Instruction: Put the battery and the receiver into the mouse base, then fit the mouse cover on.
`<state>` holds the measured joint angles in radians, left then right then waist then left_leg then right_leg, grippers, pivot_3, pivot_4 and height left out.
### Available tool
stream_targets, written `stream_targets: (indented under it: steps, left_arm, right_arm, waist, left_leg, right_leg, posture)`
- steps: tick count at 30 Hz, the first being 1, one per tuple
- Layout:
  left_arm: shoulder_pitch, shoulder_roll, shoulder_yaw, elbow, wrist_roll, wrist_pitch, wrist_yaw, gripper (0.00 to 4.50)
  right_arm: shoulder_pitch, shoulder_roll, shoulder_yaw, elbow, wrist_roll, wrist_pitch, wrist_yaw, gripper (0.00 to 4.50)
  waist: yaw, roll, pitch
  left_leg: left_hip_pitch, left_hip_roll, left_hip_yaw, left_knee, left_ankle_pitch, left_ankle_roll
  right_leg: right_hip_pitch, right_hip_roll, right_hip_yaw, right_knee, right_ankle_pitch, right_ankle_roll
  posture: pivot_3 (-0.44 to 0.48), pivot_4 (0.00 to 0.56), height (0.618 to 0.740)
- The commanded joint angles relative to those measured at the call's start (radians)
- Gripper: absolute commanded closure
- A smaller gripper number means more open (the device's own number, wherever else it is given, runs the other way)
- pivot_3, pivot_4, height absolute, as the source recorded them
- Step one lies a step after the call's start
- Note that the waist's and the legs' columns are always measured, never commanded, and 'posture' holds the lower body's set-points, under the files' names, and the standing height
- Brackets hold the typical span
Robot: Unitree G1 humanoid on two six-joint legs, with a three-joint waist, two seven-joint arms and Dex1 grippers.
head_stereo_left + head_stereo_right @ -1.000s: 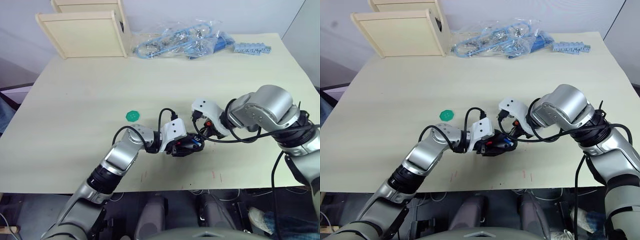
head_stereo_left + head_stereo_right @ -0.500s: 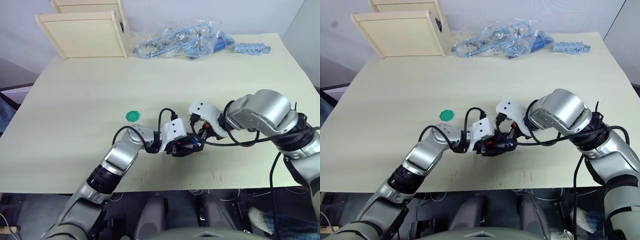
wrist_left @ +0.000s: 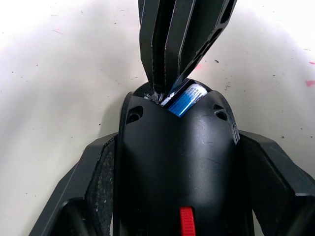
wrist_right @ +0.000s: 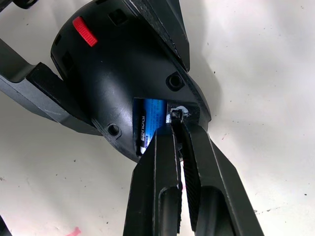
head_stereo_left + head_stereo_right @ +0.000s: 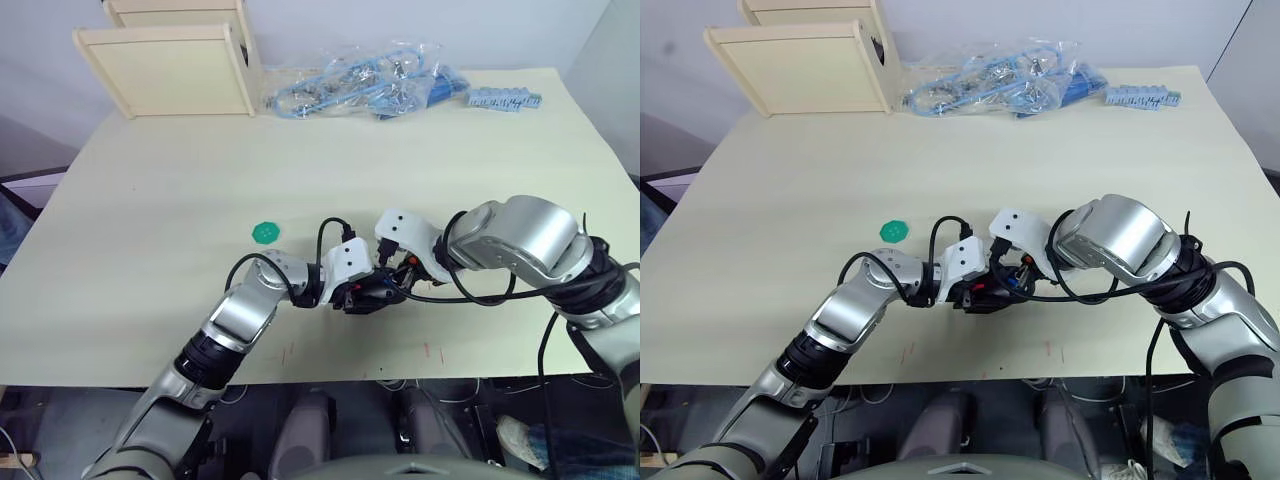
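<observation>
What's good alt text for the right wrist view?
The right pincer, fingers closed on the tiny receiver, presses it into the mouse base compartment beside the blue battery already seated there. The left pincer's fingers clamp the base from both sides on the pale table; its red scroll wheel faces up.

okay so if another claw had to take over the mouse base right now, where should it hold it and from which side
Probably across the long flanks of the mouse base, where the left claw already clamps it, one finger on each side. Come in from the scroll-wheel end. The opposite end holds the open compartment with the battery, and the right claw, shut on the receiver, is working there, so that end should stay free.
</observation>
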<state>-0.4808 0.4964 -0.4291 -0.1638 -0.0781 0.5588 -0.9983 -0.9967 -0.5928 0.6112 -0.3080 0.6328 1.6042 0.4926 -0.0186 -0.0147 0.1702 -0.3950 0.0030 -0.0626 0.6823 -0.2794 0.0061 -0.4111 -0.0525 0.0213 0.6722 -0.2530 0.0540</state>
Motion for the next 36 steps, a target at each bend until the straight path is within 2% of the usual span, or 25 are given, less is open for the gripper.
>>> stream_targets:
  steps: [1, 8, 12, 14, 16, 17, 22, 25, 27, 29, 30, 32, 36]
  left_arm:
    - [0.012, -0.005, -0.034, 0.009, 0.003, 0.004, -0.009, 1.51]
    - [0.011, -0.006, -0.033, 0.005, 0.001, 0.008, -0.01, 1.51]
    - [0.014, -0.006, -0.033, -0.002, 0.001, 0.012, -0.007, 1.51]
    - [0.018, -0.004, -0.033, -0.007, -0.001, 0.016, -0.007, 1.51]
    - [0.021, -0.004, -0.033, -0.008, 0.0, 0.016, -0.007, 1.51]
    - [0.021, -0.004, -0.033, -0.007, 0.0, 0.015, -0.007, 1.51]
    - [0.015, -0.006, -0.031, 0.006, 0.002, 0.011, -0.008, 1.51]
    - [0.01, -0.004, -0.028, 0.017, 0.002, 0.004, -0.012, 1.51]
    - [0.007, -0.004, -0.026, 0.024, 0.002, -0.001, -0.014, 1.51]
    - [0.002, -0.005, -0.025, 0.032, 0.003, -0.004, -0.014, 1.51]
    - [0.0, -0.004, -0.023, 0.035, 0.001, -0.005, -0.015, 1.51]
    - [-0.002, -0.003, -0.021, 0.039, 0.001, -0.008, -0.016, 1.51]
    - [-0.001, -0.002, -0.021, 0.035, 0.0, -0.008, -0.017, 1.51]
  right_arm:
    - [0.024, 0.023, 0.021, 0.031, 0.009, 0.01, -0.002, 4.5]
    - [0.018, 0.024, 0.009, 0.039, 0.029, 0.01, 0.013, 4.5]
    - [0.016, 0.024, -0.024, 0.048, 0.035, 0.01, 0.008, 3.03]
    - [0.0, -0.011, -0.053, 0.043, 0.068, 0.01, 0.025, 2.01]
    - [-0.009, -0.038, -0.072, 0.029, 0.088, 0.01, 0.03, 1.18]
    - [-0.011, -0.057, -0.081, 0.018, 0.101, 0.01, 0.03, 0.95]
    - [0.053, -0.14, -0.196, -0.112, 0.19, 0.01, 0.026, 0.95]
    - [0.165, -0.094, -0.369, -0.2, 0.201, -0.009, 0.011, 0.95]
    - [0.306, -0.077, -0.473, -0.283, 0.168, -0.12, -0.026, 0.95]
    - [0.489, -0.016, -0.597, -0.355, 0.176, -0.321, 0.011, 0.95]
    - [0.551, -0.011, -0.619, -0.371, 0.164, -0.381, 0.023, 0.95]
    - [0.641, 0.016, -0.652, -0.372, 0.136, -0.459, 0.009, 0.95]
    - [0.795, -0.002, -0.604, -0.383, 0.013, -0.702, 0.075, 0.95]
  waist:
    - [-0.001, 0.0, -0.003]
    - [-0.002, 0.0, -0.004]
    - [-0.001, 0.0, -0.004]
    - [0.0, 0.001, -0.004]
    - [0.002, 0.001, -0.004]
    - [0.002, 0.001, -0.004]
    - [0.005, 0.002, -0.003]
    - [0.006, 0.001, -0.004]
    - [0.007, 0.001, -0.004]
    - [0.01, 0.001, -0.004]
    - [0.009, 0.001, -0.004]
    - [0.006, 0.002, -0.004]
    - [0.005, 0.002, -0.004]
  left_leg:
    - [0.0, 0.0, 0.0, 0.0, 0.0, 0.0]
    - [0.0, 0.0, 0.0, 0.0, 0.0, 0.0]
    - [0.0, 0.0, 0.0, 0.0, 0.0, 0.0]
    - [0.0, 0.0, 0.0, 0.0, 0.0, 0.0]
    - [-0.001, 0.0, 0.0, 0.0, 0.0, 0.0]
    - [-0.002, 0.0, 0.0, -0.001, 0.0, 0.0]
    - [-0.003, 0.0, -0.001, -0.002, 0.0, 0.0]
    - [-0.003, 0.0, -0.001, -0.002, 0.0, 0.0]
    - [-0.003, 0.0, 0.0, -0.002, 0.0, 0.0]
    - [-0.003, 0.0, 0.0, -0.002, 0.0, 0.0]
    - [-0.003, 0.0, -0.001, -0.002, 0.0, 0.0]
    - [-0.003, 0.0, 0.001, -0.002, 0.0, 0.0]
    - [-0.001, 0.0, 0.002, -0.002, 0.0, 0.0]
  right_leg:
    - [0.0, 0.0, 0.0, 0.0, 0.0, 0.0]
    - [0.0, 0.0, 0.0, 0.0, 0.0, 0.0]
    - [0.0, 0.0, 0.0, 0.0, 0.0, 0.0]
    - [0.0, 0.0, 0.0, 0.0, 0.0, 0.0]
    - [-0.001, 0.0, 0.0, -0.001, 0.0, 0.0]
    - [-0.001, 0.0, 0.0, -0.002, 0.0, 0.0]
    - [-0.001, 0.0, -0.001, -0.004, 0.0, 0.0]
    - [0.001, 0.0, -0.003, -0.005, 0.0, 0.0]
    - [0.001, 0.0, -0.003, -0.005, 0.0, 0.0]
    - [0.002, 0.0, -0.005, -0.006, 0.0, 0.0]
    - [0.003, 0.0, -0.006, -0.007, 0.0, 0.0]
    - [0.002, 0.0, -0.003, -0.007, 0.0, 0.001]
    - [0.004, 0.0, -0.002, -0.008, 0.001, 0.002]
  posture:
    - [0.0, 0.15, 0.74]
    - [0.0, 0.15, 0.74]
    - [0.0, 0.15, 0.74]
    - [0.0, 0.15, 0.74]
    - [0.0, 0.15, 0.74]
    - [0.0, 0.15, 0.74]
    - [0.0, 0.15, 0.74]
    - [0.0, 0.15, 0.74]
    - [0.0, 0.15, 0.74]
    - [0.0, 0.15, 0.74]
    - [0.0, 0.15, 0.74]
    - [0.0, 0.15, 0.74]
    - [0.0, 0.15, 0.74]
